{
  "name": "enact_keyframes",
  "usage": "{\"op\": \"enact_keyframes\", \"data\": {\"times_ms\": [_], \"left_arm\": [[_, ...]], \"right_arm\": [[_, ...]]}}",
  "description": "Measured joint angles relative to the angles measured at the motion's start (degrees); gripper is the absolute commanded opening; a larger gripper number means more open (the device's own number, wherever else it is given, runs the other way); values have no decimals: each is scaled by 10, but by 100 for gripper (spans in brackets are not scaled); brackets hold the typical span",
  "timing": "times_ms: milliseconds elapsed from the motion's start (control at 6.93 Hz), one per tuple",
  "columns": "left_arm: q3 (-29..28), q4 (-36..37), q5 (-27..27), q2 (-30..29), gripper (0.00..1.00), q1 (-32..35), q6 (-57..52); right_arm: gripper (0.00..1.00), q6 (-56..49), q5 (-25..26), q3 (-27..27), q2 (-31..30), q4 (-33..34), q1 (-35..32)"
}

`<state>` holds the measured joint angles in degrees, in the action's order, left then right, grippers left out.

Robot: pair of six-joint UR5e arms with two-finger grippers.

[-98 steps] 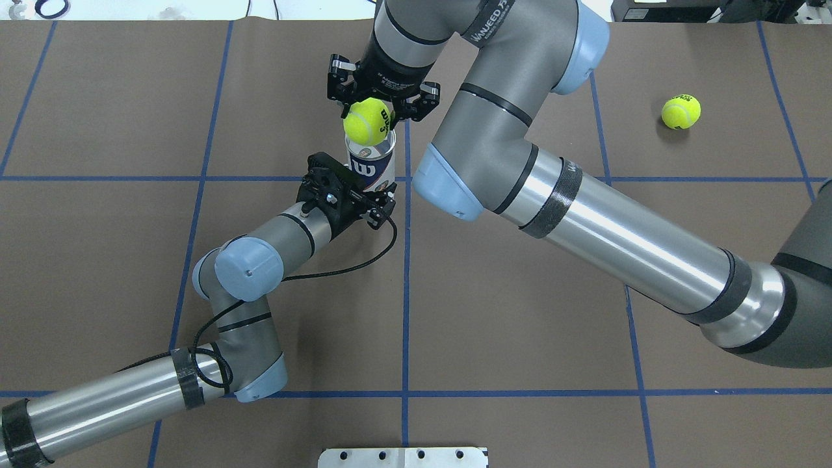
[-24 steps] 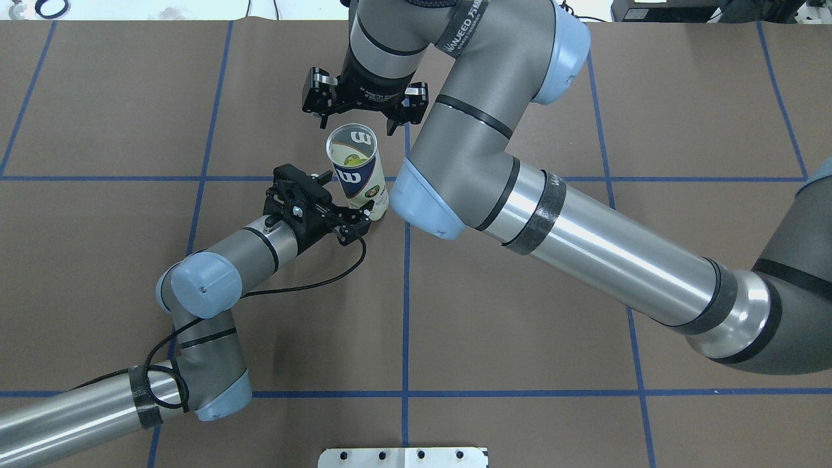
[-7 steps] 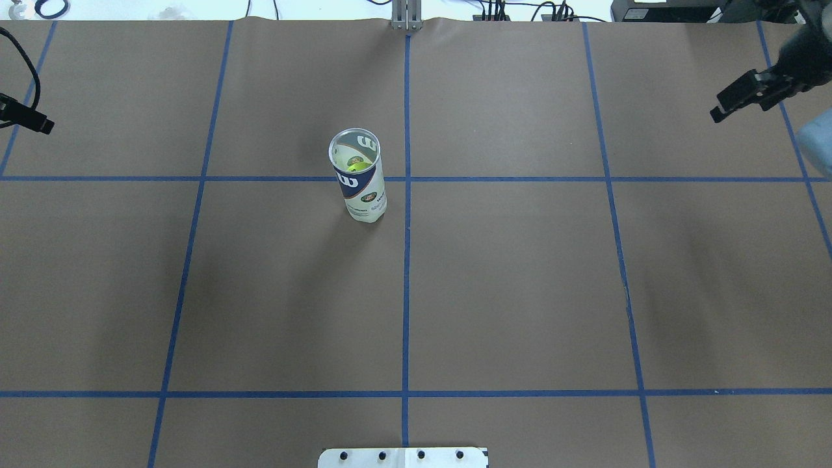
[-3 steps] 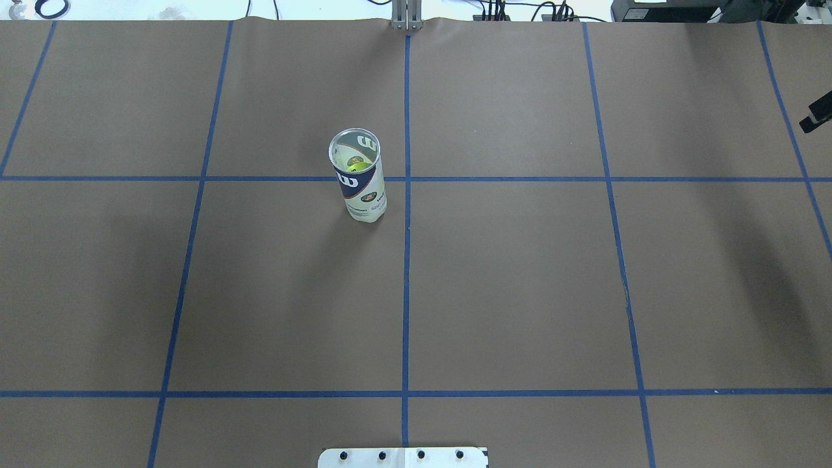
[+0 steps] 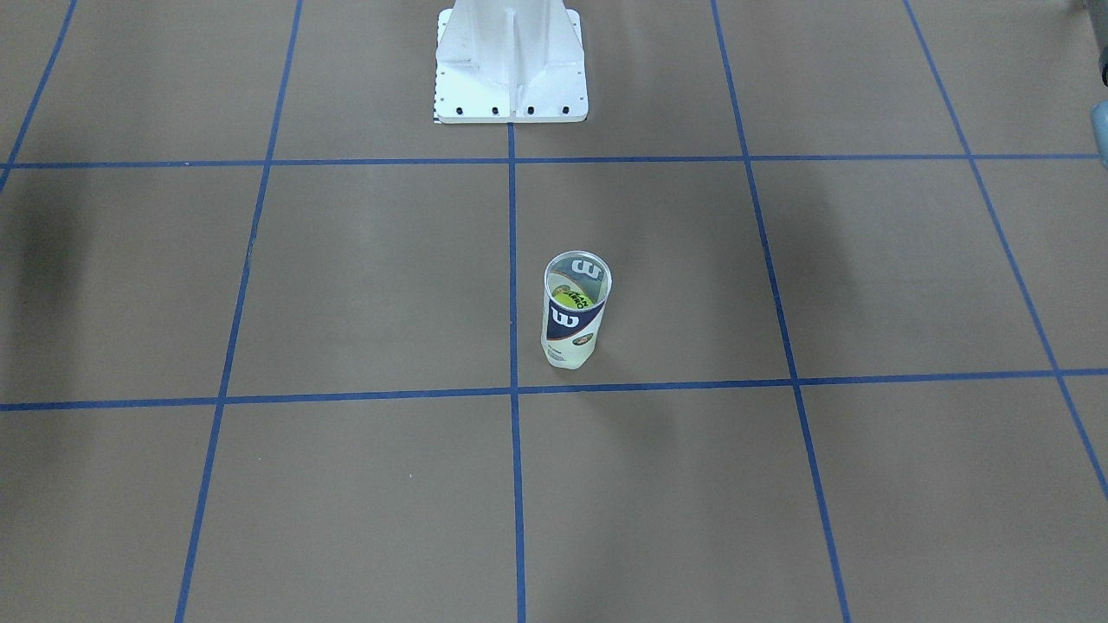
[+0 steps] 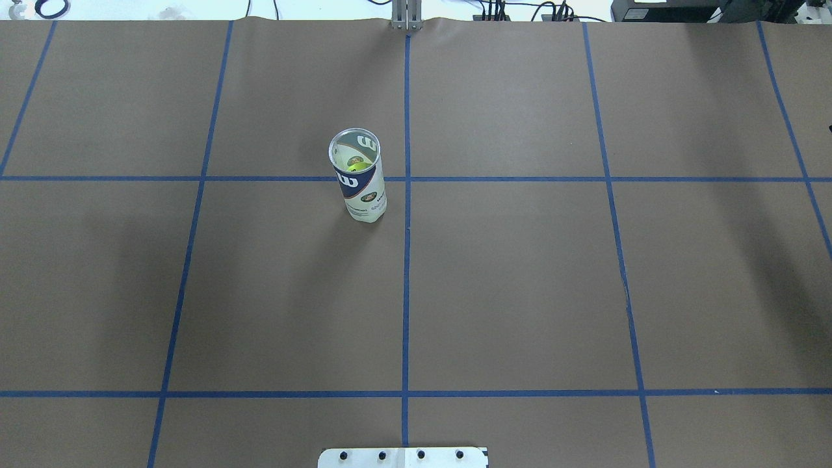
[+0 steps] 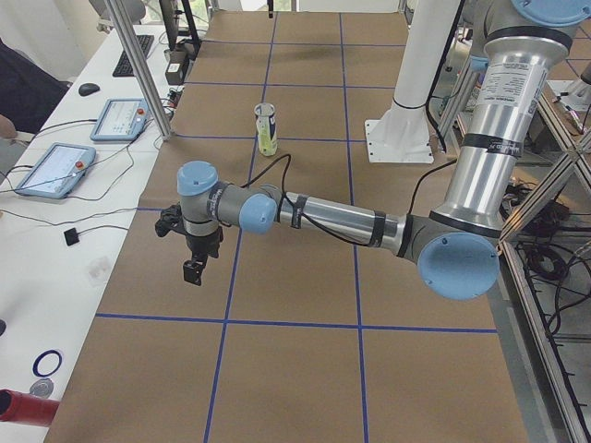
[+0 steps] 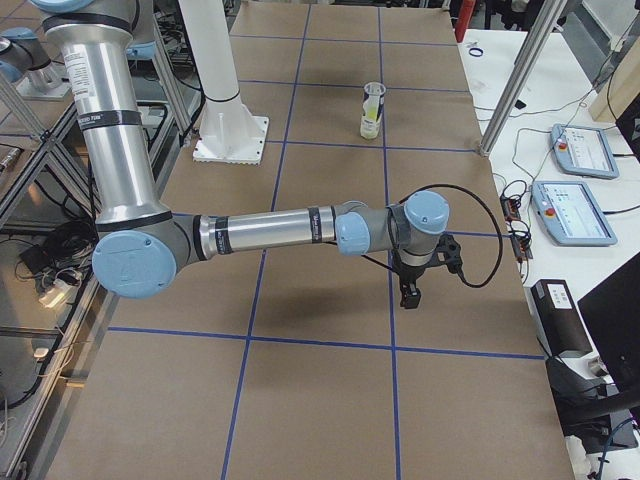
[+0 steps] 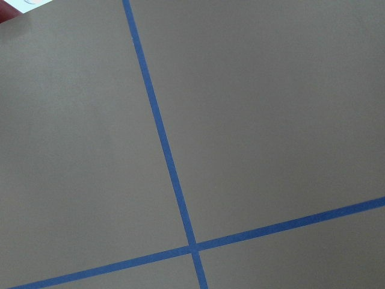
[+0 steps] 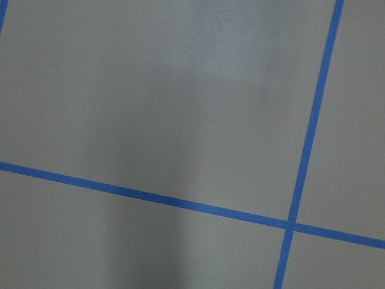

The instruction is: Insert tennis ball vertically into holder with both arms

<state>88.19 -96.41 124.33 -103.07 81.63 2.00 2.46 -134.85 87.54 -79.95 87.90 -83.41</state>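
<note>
Two arms stand wide, two balls sit seated: the closing step.
Nearest the robot lies the white pedestal base (image 6: 403, 457); farther out on the desk (image 6: 520, 292) the holder (image 6: 357, 175) stands upright, just left of the centre tape line (image 6: 406, 292), with the tennis balls (image 6: 354, 167) low inside it. The left arm (image 7: 332, 220) and right arm (image 8: 270, 228) hang over the desk's left and right ends, well apart from the holder. Their jaws are open and hold nothing. The insertion looks complete, so any further motion should run high and wide and never brush the light, tippable holder.

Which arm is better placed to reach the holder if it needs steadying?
Left, marginally: the holder stands just on the robot's left of the centre tape line. The left hand and right hand both hang far out.
</note>
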Motion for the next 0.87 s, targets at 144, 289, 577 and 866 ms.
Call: {"op": "enact_keyframes", "data": {"times_ms": [144, 289, 577, 866], "left_arm": [[16, -6, 3, 8, 100, 3, 4], [24, -11, 3, 23, 100, 3, 5], [-22, -11, 2, 35, 100, 2, 2], [-34, 69, 16, 19, 100, 9, -25]], "right_arm": [[99, -2, -1, 0, -5, -1, -3], [99, -3, -2, 1, -9, -2, -4], [99, -3, -1, 1, -23, -3, -5], [99, -2, -2, 2, -34, -2, -9]]}}
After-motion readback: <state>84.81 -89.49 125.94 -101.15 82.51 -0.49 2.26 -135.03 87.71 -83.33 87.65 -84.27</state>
